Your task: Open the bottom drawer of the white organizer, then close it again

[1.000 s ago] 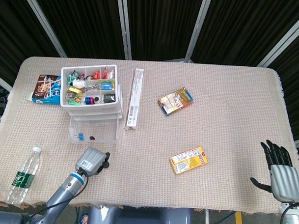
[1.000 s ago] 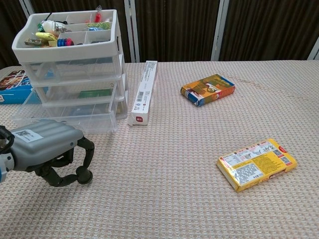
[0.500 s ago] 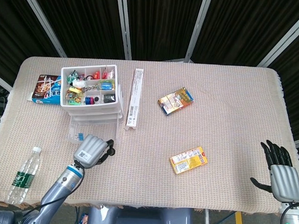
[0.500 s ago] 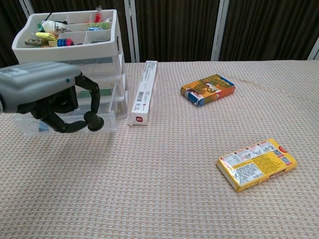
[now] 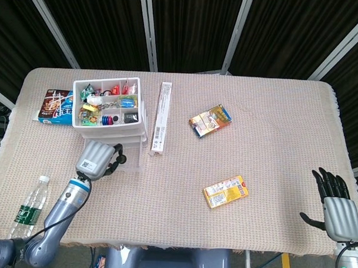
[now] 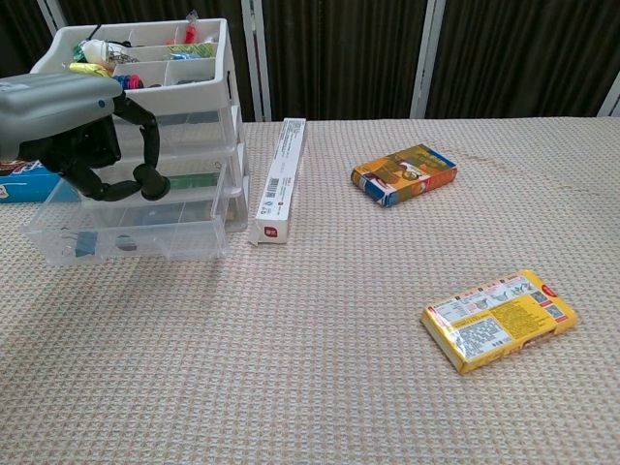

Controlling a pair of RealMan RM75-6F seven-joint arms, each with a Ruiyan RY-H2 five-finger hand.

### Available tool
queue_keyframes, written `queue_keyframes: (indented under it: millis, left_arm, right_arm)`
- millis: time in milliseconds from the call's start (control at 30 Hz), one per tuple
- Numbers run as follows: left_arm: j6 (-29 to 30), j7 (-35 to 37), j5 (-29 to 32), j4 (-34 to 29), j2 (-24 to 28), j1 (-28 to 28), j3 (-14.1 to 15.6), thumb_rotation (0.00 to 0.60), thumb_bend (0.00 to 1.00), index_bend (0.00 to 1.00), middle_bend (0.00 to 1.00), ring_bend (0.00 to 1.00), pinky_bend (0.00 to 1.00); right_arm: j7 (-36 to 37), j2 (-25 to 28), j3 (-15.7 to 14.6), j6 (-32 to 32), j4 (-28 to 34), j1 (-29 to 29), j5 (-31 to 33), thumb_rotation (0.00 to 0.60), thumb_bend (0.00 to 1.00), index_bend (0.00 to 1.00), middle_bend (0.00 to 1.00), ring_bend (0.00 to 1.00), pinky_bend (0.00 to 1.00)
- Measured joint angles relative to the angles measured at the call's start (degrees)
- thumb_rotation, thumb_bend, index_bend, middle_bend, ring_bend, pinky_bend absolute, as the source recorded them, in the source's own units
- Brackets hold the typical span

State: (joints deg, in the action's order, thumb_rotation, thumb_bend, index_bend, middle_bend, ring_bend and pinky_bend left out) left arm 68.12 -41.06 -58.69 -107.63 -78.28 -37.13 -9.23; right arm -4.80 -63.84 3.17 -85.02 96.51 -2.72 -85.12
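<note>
Clutter surrounds the white organizer [image 6: 145,116] at the table's far left: a blue snack packet [image 5: 55,106] lies just behind it on its left, a long white box [image 5: 160,117] lies alongside its right, and a water bottle [image 5: 28,210] lies near the front left edge. An orange packet [image 6: 404,174] sits mid-table and a yellow box [image 6: 499,318] lies nearer the front. The bottom drawer [image 6: 126,235] stands pulled out toward the robot, small items showing inside. The left hand [image 6: 82,131] hangs over the open drawer, fingers curled inward and holding nothing. The right hand [image 5: 335,204] rests at the front right edge, fingers spread, empty. A second ago the left hand sat lower on the cloth in front of the drawer; it has since risen and moved back above it, while the drawer remains open.
</note>
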Motion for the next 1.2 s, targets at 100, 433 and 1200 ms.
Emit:
queue_keyframes:
  millis: [100, 433, 1200]
  left_arm:
    - [-0.4, 0.2, 1.1, 1.8, 0.1, 0.0, 0.2, 0.600, 0.46, 0.53, 1.00, 0.92, 0.79]
    - [-1.9, 2.0, 5.0, 7.3, -0.3, -0.3, 0.2, 0.600, 0.45, 0.40, 1.00, 0.91, 0.79]
    - [1.3, 8.5, -15.7, 7.2, 3.1, 2.4, 6.8, 0.600, 0.91, 0.33, 0.24, 0.24, 0.38]
  right_arm:
    - [0.0, 0.0, 0.0, 0.0, 0.0, 0.0, 0.0, 0.600, 0.00, 0.04, 0.00, 0.00, 0.00]
    - [-0.3, 0.0, 0.0, 0.2, 0.2, 0.0, 0.3, 0.600, 0.00, 0.04, 0.00, 0.00, 0.00]
    - [-0.8, -0.1, 0.2, -0.1, 0.1, 0.1, 0.4, 0.600, 0.00, 0.04, 0.00, 0.00, 0.00]
